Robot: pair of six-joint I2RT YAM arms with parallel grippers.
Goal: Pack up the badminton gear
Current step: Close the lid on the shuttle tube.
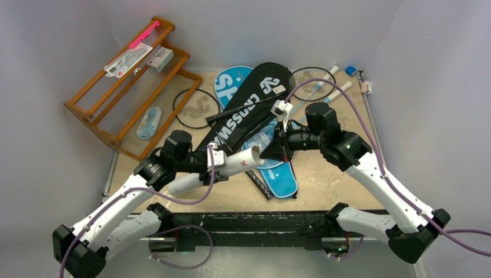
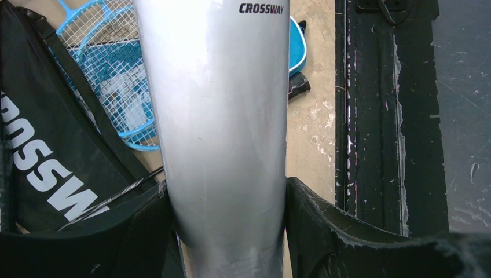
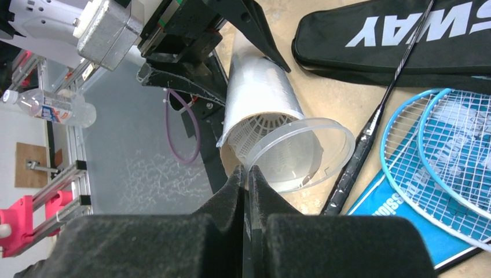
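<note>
One white cylindrical tube, clamped by our left gripper so right gripper, pinching clear plastic lid, may cap it

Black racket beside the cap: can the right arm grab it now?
Probably not yet: the right claw is shut on the clear cap at the white tube; the black racket lies close by.

Top external camera is looking down from high above the white tube, covering the whole table. Left wrist camera is sitting almost against the tube, sighting along it. Right wrist camera is facing the tube's open end — close range. All three are sharing the tube and the black CROSSWAY cover.
</note>
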